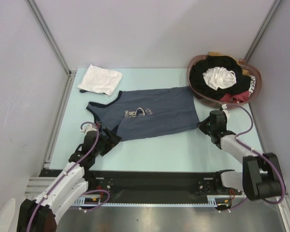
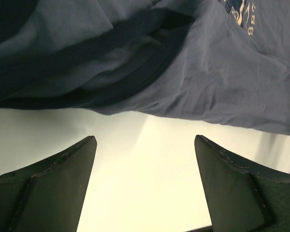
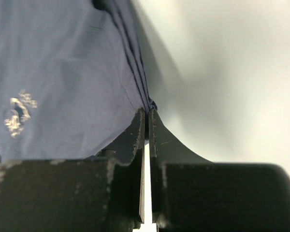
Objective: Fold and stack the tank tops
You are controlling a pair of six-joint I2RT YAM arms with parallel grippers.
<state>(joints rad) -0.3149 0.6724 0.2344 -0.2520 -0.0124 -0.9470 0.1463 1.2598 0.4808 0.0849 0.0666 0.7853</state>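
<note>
- Pinching the hem of the slate-blue tank top (image 3: 63,72), the right gripper (image 3: 147,112) has its jaws pressed together on the cloth's edge. This is at the garment's right end, near the basket (image 1: 189,79).
- At the opposite end, the left gripper (image 2: 145,137) stands with its jaws wide apart and grasps nothing. Bare table (image 1: 159,150) shows between its fingers (image 2: 63,183), and the rumpled strap end of the top lies just ahead of the tips.
- Seen from the top camera, the slate-blue tank top lies spread flat across the middle of the pale table. Its neck and straps point left and its hem points right. Dark trim runs along the neck and armholes, and a pale print (image 1: 139,112) sits on the chest.
- A white tank top (image 1: 100,79) rests as a folded square at the far left of the table, just beyond the blue top's shoulder. The two do not touch.
- The round reddish-brown basket stands at the far right corner, heaped with black, white and red clothes (image 1: 220,77).
</note>
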